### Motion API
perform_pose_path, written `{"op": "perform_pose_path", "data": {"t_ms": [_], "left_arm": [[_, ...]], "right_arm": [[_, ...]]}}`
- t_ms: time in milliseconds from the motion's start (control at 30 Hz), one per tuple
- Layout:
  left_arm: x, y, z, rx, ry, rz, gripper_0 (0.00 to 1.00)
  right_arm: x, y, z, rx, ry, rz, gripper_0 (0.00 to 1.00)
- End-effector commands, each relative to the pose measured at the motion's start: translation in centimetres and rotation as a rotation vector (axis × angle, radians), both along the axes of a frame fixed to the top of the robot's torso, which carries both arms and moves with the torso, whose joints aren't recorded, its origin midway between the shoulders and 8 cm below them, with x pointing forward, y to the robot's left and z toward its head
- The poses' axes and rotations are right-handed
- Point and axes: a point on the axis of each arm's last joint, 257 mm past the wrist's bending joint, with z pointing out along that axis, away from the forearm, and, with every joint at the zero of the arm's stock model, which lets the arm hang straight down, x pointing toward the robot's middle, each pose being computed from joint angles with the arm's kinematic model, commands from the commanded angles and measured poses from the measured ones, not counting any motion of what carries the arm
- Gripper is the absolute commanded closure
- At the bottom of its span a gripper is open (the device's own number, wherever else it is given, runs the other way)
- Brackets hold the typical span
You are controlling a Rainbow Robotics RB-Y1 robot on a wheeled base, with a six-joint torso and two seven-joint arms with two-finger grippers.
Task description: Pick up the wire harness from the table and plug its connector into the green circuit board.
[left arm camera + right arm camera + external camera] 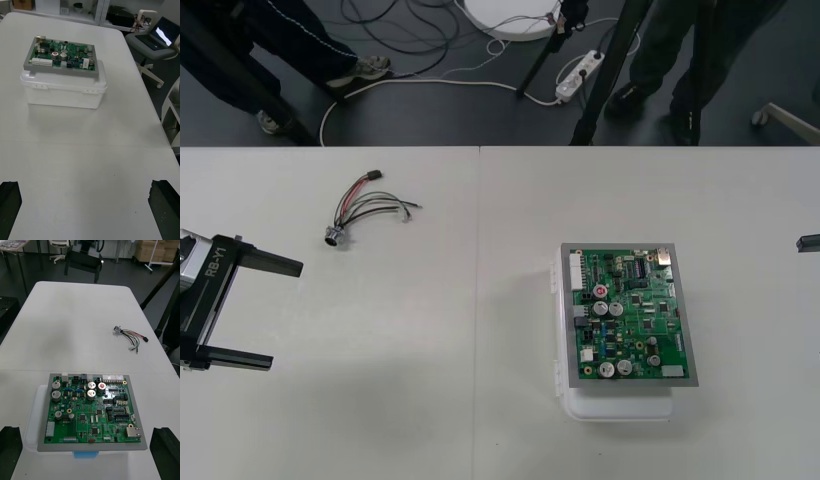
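Note:
The wire harness [365, 207] lies loose on the table's far left part, its round metal socket [334, 236] toward me and its small black plug [373, 176] toward the far edge. The green circuit board [630, 315] sits on its white base [620, 405] right of centre. My left gripper [286, 315] is open at the left edge, nearer than the harness and well apart from it. At the right edge, one finger of my right gripper [808, 242] pokes in. In the right wrist view its fingers [165, 450] stand wide apart, with the board [92, 408] close and the harness [131, 335] beyond.
A seam [479, 300] runs down the middle of the table between the harness and the board. Past the table's far edge, cables and tripod legs [590, 100] stand on the dark floor. In the left wrist view the board [62, 58] sits on its base [63, 92].

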Motion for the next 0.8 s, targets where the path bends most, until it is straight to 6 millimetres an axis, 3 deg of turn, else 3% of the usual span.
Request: {"op": "perform_pose_path", "data": {"t_ms": [33, 233, 267, 567, 800], "left_arm": [[1.3, -0.8, 2.1, -0.008, -0.132, -0.031, 0.0], [1.3, -0.8, 2.1, -0.008, -0.132, -0.031, 0.0], [0.5, -1.0, -0.2, -0.032, -0.064, -0.015, 0.0], [0.6, -1.1, 0.1, -0.026, -0.058, -0.015, 0.0], [1.9, -0.4, -0.5, 0.051, -0.039, 0.027, 0.0]], "right_arm": [[-0.4, -0.1, 0.2, 0.012, 0.021, -0.006, 0.0], [-0.4, -0.1, 0.2, 0.012, 0.021, -0.006, 0.0], [-0.4, -0.1, 0.2, 0.012, 0.021, -0.006, 0.0], [-0.4, -0.1, 0.2, 0.012, 0.021, -0.006, 0.0], [-0.4, -0.1, 0.2, 0.012, 0.021, -0.006, 0.0]]}}
